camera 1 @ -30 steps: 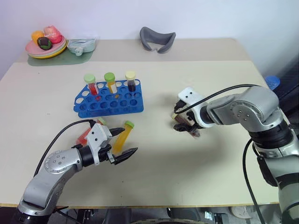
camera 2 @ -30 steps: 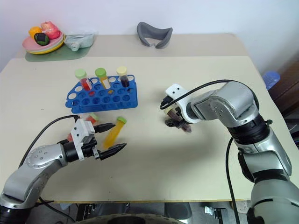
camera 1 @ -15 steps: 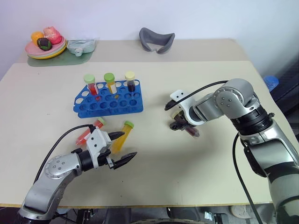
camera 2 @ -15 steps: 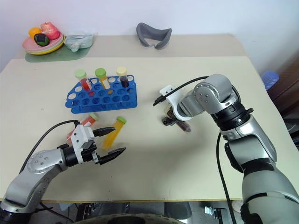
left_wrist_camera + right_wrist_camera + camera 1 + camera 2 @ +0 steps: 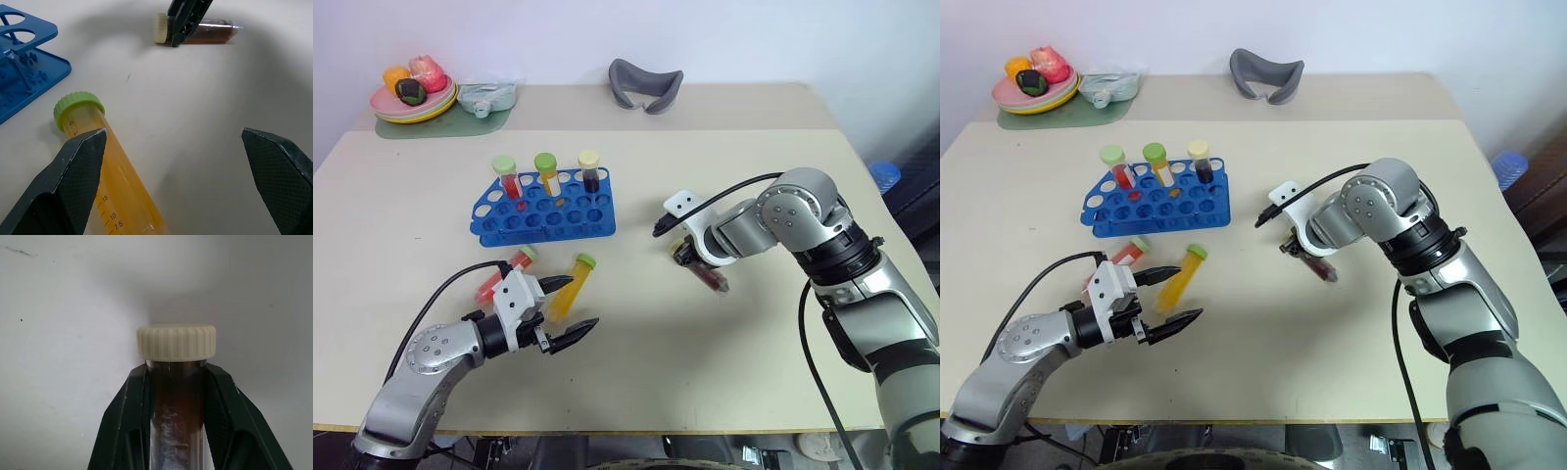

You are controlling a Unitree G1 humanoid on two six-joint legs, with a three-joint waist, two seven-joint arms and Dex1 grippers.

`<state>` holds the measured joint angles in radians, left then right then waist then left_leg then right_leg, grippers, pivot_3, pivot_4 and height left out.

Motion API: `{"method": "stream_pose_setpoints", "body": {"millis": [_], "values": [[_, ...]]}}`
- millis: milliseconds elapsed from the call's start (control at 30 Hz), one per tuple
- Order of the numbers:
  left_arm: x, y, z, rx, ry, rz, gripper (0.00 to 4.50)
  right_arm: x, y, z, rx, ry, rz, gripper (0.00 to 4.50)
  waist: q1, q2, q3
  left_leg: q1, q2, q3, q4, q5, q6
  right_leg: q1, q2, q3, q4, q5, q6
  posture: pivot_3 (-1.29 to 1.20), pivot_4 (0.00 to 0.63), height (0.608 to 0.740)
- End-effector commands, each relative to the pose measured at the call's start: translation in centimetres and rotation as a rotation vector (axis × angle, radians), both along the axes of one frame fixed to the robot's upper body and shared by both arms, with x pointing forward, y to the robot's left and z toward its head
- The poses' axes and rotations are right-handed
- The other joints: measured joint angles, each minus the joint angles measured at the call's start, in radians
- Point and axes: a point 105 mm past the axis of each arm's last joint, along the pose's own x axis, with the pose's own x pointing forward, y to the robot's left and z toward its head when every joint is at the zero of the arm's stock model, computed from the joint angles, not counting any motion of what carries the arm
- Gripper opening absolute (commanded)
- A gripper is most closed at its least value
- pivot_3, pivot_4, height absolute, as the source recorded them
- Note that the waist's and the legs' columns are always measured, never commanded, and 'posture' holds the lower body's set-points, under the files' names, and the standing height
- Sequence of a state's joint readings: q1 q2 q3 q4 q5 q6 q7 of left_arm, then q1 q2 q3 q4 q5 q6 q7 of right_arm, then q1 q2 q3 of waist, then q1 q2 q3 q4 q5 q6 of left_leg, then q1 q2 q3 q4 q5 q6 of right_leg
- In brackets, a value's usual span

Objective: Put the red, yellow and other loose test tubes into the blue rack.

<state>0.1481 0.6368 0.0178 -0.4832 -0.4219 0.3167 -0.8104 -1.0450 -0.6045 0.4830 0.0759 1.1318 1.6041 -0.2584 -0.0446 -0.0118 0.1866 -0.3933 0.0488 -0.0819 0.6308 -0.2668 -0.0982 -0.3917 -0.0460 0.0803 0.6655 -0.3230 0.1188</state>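
Worktop [image 5: 724, 372] centre: my right gripper [image 5: 690, 257] clamped the brown tube [image 5: 177, 396]; left gripper [image 5: 565, 308] gaped beside the yellow tube [image 5: 570, 286].

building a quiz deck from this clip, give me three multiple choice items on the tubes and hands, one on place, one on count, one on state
1. Where is the loose yellow tube?
A. on the table, beside the left hand
B. in the blue rack
C. on the plate

2. How many tubes stand in the rack?
A. one
B. three
C. six

3. What is the right hand doing?
A. hanging open
B. shut on the brown tube
C. gripping the rack

Answers:
1 A, it lies flat by the open left fingers.
2 B, three capped tubes stand upright.
3 B, both fingers press its sides below the cream cap.
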Motion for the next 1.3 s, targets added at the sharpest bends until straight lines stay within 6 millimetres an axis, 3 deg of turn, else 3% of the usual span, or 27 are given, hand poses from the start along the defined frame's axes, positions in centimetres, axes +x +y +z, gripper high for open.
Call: {"method": "stream_pose_setpoints", "body": {"millis": [33,167,267,367,500,700,867,1033,1300], "values": [[-0.2,-0.1,0.6,0.005,-0.035,-0.006,4.5,0.3,-0.6,-0.1,-0.036,-0.012,-0.032,0.89,0.0,0.0,0.0,0.0,0.0,0.0,0.0,0.0,0.0,0.0,0.0,0.0,0.0,0.0,0.0,0.0,0.15,0.74],[-0.1,0.4,0.7,0.002,-0.039,0.026,4.5,0.2,1.3,2.1,0.053,-0.15,0.047,0.89,0.0,0.0,0.0,-0.001,0.0,0.0,0.0,0.0,0.0,-0.001,0.0,0.0,0.0,0.0,0.0,0.0,0.15,0.74],[0.4,2.0,1.2,-0.03,-0.045,0.111,4.5,-0.5,5.1,6.8,0.366,-0.402,0.219,0.89,-0.003,0.001,0.001,-0.005,0.0,0.0,-0.001,0.0,0.0,-0.005,0.0,0.0,0.0,0.0,0.0,0.0,0.15,0.74],[1.4,4.0,1.7,-0.053,-0.062,0.199,4.5,-1.1,7.0,10.6,0.606,-0.604,0.334,0.89,-0.004,0.002,0.001,-0.012,0.001,-0.001,0.0,0.0,0.0,-0.015,0.001,0.0,0.003,0.0,0.0,0.0,0.15,0.74],[2.5,5.5,2.3,-0.086,-0.089,0.283,4.5,-1.7,8.9,13.6,0.832,-0.814,0.429,0.89,-0.001,0.001,0.001,-0.013,0.001,-0.001,0.001,0.0,0.0,-0.014,0.001,-0.001,0.003,0.0,0.0,0.0,0.15,0.74],[3.2,5.5,2.6,-0.113,-0.115,0.339,4.5,0.0,12.0,12.9,0.947,-1.023,0.38,0.89,-0.005,0.001,0.001,-0.013,0.001,-0.001,0.001,0.001,-0.001,-0.014,0.001,-0.001,0.003,0.0,0.0,0.0,0.15,0.74],[3.8,5.3,3.9,-0.158,-0.21,0.401,4.5,1.2,14.0,11.1,1.0,-1.055,0.339,0.89,-0.013,0.001,0.001,-0.013,0.001,-0.001,0.001,0.002,-0.003,-0.014,0.0,-0.001,0.004,0.0,0.0,0.0,0.15,0.74],[3.5,5.0,5.1,-0.252,-0.259,0.417,4.5,1.9,14.8,9.8,1.037,-1.042,0.315,0.89,-0.02,0.001,0.001,-0.013,0.0,-0.001,0.001,0.003,-0.005,-0.014,0.0,-0.001,0.005,0.0,0.0,0.0,0.15,0.74],[3.3,4.8,5.4,-0.246,-0.26,0.414,4.5,2.9,15.2,7.7,1.05,-1.007,0.29,0.89,-0.027,0.001,0.001,-0.011,0.0,-0.001,0.001,0.003,-0.006,-0.014,0.0,-0.001,0.009,0.0,0.0,0.0,0.15,0.74]]}}
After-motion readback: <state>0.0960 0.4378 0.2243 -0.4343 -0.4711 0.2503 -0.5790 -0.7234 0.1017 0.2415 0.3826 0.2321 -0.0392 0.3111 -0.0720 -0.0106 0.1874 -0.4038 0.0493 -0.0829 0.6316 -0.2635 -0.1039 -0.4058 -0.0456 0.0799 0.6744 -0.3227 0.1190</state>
